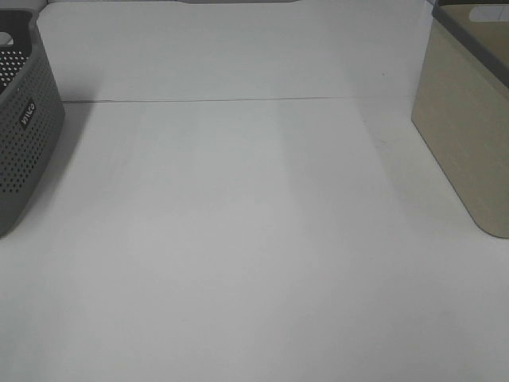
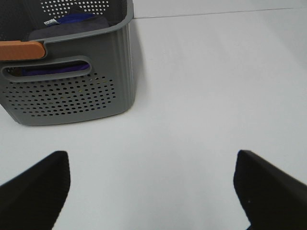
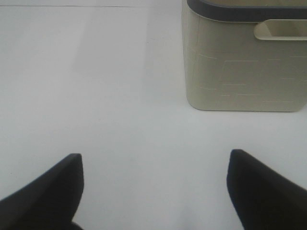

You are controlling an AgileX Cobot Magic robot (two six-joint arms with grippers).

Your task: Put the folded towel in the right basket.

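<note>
The high camera shows a white table (image 1: 254,239) with a grey perforated basket (image 1: 24,127) at its 9 o'clock edge and a beige basket (image 1: 465,135) with a dark rim at the 3 o'clock edge; neither arm reaches into this view. A thin seam (image 1: 238,100) runs across the table toward 12 o'clock, level with the two baskets. The left wrist camera looks along the table over the left gripper (image 2: 153,191), whose two black fingers (image 2: 36,187) stand far apart at the sides of the picture with only bare tabletop between them, so it is wide open and holds nothing. It hangs well above the table, aimed at the grey basket, which stands a little ahead of the fingertips and off to one side. Inside that basket lies folded purple and grey cloth, the towel (image 2: 67,24), with a small white label on it; more purple cloth shows through the handle slot in the basket's near wall, and an orange handle (image 2: 21,50) sits on the rim. The right wrist camera shows the right gripper (image 3: 153,191) in the same pose: black fingers (image 3: 45,191) spread wide, nothing between them, well above the table and pointing toward the beige basket, which stands ahead and to one side with its handle slot (image 3: 280,29) facing the camera. What the beige basket contains cannot be seen.
</note>
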